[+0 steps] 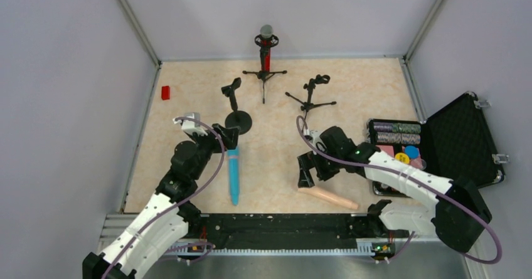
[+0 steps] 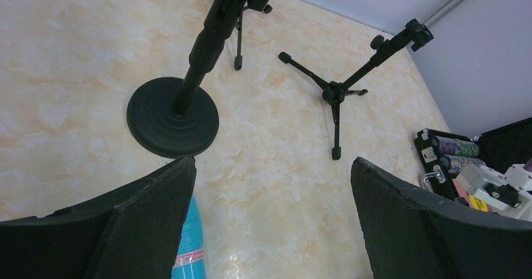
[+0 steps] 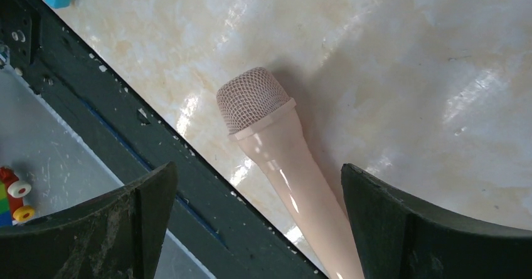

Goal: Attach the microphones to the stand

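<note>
Across the pale table, an open black case sits at the right and three stands fill the far half. A far tripod already carries the red microphone. An empty tripod stand is to its right and an empty round-base stand to its left. The light-blue microphone lies near the middle with its far end under the left jaws, which are wide open and hold nothing. The peach microphone lies at the near edge beside the black rail. The right jaws are spread wide to either side of it, gripping nothing.

Picking up the peach one looks like the step in hand. Lower squarely astride the handle just below the mesh head, leaving the tail free for a clip. Keep the near finger off the rail. The smooth, tapered body may roll or slip.
</note>
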You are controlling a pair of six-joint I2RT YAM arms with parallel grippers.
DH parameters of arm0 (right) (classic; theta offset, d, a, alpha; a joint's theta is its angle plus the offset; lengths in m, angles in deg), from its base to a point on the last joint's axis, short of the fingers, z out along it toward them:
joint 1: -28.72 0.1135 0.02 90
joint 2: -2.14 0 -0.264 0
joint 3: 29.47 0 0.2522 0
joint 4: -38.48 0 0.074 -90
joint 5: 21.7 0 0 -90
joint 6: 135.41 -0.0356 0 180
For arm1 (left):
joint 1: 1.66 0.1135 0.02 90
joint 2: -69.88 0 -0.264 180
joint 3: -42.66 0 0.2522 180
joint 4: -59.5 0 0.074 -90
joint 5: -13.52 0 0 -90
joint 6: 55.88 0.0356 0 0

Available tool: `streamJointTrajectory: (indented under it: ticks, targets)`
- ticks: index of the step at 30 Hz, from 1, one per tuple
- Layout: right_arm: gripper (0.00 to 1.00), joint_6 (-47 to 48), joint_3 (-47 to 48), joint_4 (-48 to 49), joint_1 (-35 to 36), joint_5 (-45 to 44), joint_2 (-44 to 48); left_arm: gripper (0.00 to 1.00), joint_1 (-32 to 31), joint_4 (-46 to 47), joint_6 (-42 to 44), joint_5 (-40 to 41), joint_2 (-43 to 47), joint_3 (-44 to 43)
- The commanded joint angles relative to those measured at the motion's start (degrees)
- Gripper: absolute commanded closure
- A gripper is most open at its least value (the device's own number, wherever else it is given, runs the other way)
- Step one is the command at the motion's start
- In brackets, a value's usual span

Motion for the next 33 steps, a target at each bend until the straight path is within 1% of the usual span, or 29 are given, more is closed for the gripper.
streamJointTrajectory:
  ticks: [1, 5, 6, 9, 14, 16, 17, 21, 22, 24, 27, 29, 33]
  targets:
    - [0.01, 0.21, 3.92, -2.04, 3.87, -3.53, -3.51, 0.03, -0.28, 4.89, -1.52, 1.04, -1.52, 0.40]
    - [0.01, 0.47, 5.62, -3.79, 7.65, -8.12, -8.14, 0.03, -0.26, 4.81, -1.59, 1.66, -2.74, 0.39]
    - [0.01, 0.87, 6.84, -5.19, 9.52, -11.98, -11.12, 0.03, -0.26, 4.68, -1.37, 1.67, -2.90, 0.23]
    - [0.02, 1.34, 8.23, -6.22, 11.27, -15.41, -15.09, 0.03, -0.25, 5.27, 0.36, 1.43, -2.44, 0.33]
    - [0.08, 1.28, 11.90, -6.98, 14.02, -18.51, -20.66, 0.02, -0.25, 8.58, 3.89, 1.47, -1.00, 1.08]
    - [0.16, 1.04, 13.16, -7.09, 14.43, -19.26, -22.51, 0.02, -0.21, 9.57, 4.66, 1.35, -0.36, 1.08]
    - [0.21, 0.93, 13.53, -7.12, 14.52, -19.52, -23.61, 0.02, -0.17, 9.87, 5.02, 1.29, -0.19, 1.08]
    - [0.50, 1.70, 14.75, -7.30, 14.53, -19.08, -27.89, 0.02, -0.19, 10.29, 6.17, 1.11, 0.26, 1.08]
    - [0.55, 1.89, 15.02, -7.18, 14.54, -19.11, -28.79, 0.02, -0.22, 10.34, 6.37, 1.02, 0.31, 1.10]
    - [0.59, 2.28, 15.71, -6.84, 14.53, -19.22, -30.05, 0.02, -0.18, 10.31, 6.59, 1.09, 0.48, 1.25]
    - [0.63, 2.87, 17.26, -5.42, 14.53, -19.69, -30.50, 0.02, -0.21, 10.16, 6.61, 0.82, 0.67, 1.26]
    - [0.63, 2.95, 19.43, -4.15, 14.56, -19.83, -30.15, 0.02, -0.24, 10.11, 6.57, 0.43, 0.71, 1.42]
    - [0.63, 3.11, 24.06, -0.85, 14.45, -22.99, -30.36, 0.02, -0.23, 9.69, 6.61, 0.39, 0.93, 1.44]
